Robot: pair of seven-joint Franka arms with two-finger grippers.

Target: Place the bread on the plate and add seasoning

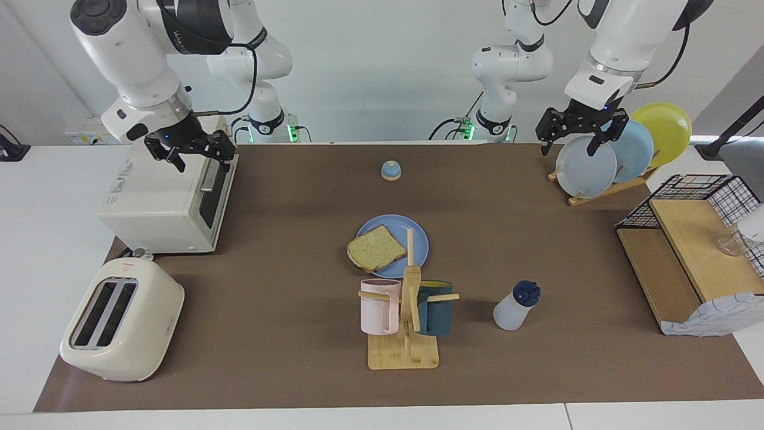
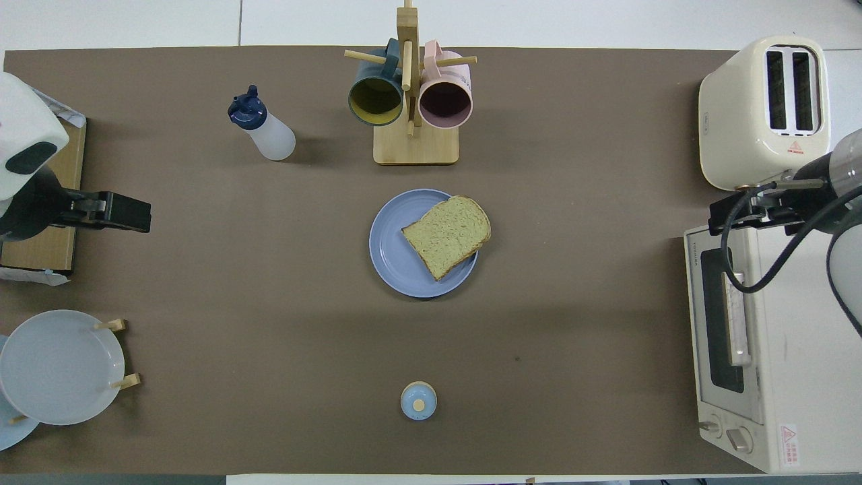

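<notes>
Facing view: the plate (image 1: 418, 236) lies at the middle of the worktop (image 1: 286, 298), and every place here is told from it. The bread (image 1: 375, 248) lies on the plate, its corner on the right arm's side sticking out over the rim. The seasoning (image 1: 516, 306) stands upright on the worktop farther from the robots than the plate and toward the left arm's end, well apart from it. A mug rack (image 1: 406, 334) with a pink mug (image 1: 378, 306) and a dark teal mug (image 1: 436, 307) stands just beside the plate, farther from the robots. A small blue bell (image 1: 391, 171) sits nearer to the robots than the plate. The left claw (image 1: 576, 135) hangs in the air toward the left arm's end from the plate, farther from the robots than a rack of pale plates (image 1: 588, 173), its fingers spread wide and holding nothing. The right claw (image 1: 191, 156) hangs toward the right arm's end from the plate, over a toaster oven (image 1: 161, 203), also wide open and empty. A cream toaster (image 1: 122, 319) stands at that same end, farther from the robots than the plate.
</notes>
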